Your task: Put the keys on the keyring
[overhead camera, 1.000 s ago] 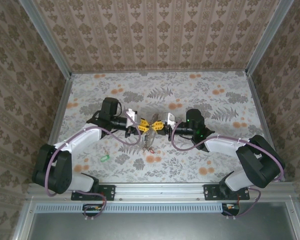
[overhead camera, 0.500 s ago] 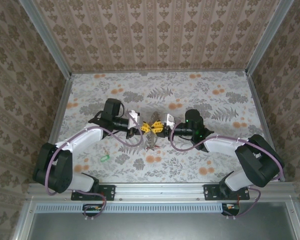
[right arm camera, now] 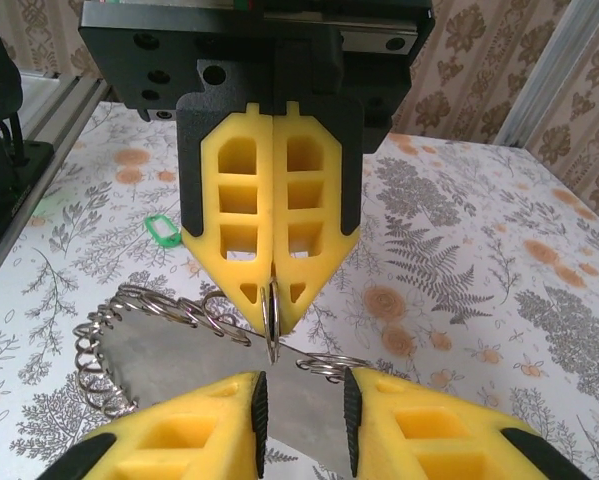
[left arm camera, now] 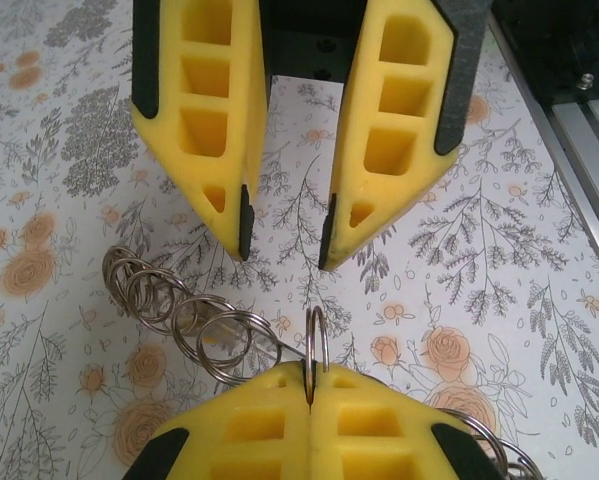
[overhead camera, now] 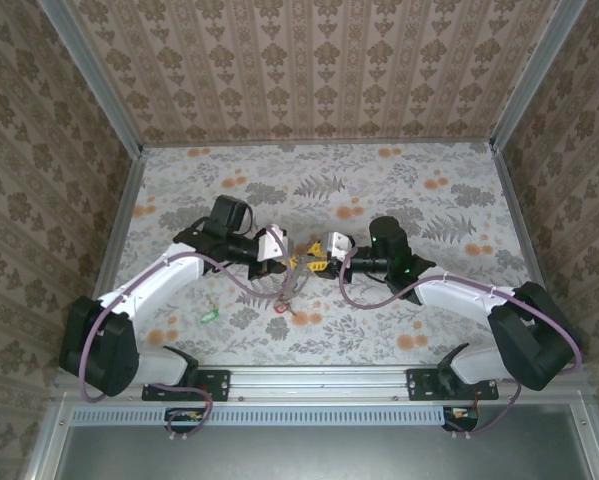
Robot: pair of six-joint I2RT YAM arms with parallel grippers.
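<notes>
**Left claw clamps the keyring, right claw stands open before it**

We see the two arms meeting nose to nose over the middle of the flowered surface (overhead camera: 419, 190). The left claw (left arm camera: 309, 385) has its yellow fingers pressed flat together. Pinched in the seam between the tips is the keyring (left arm camera: 317, 338), a thin double-wire metal ring held edge-on and upright. The right claw (right arm camera: 301, 400) faces it with a narrow gap between its fingers and nothing in its grip. In the right wrist view the ring hangs just ahead of that gap, apart from both pads.

A chain of small linked rings (left arm camera: 184, 315) trails away from the held ring and curls over the surface below the claws. It seems to join the keyring by a thin wire, though we cannot be sure of that link from these angles.

A green key (right arm camera: 162, 228) lies flat on the surface, well apart from both claws, towards the left arm's side. What we take for a red key (overhead camera: 279, 308) lies on the surface just on the near side of the claws
</notes>
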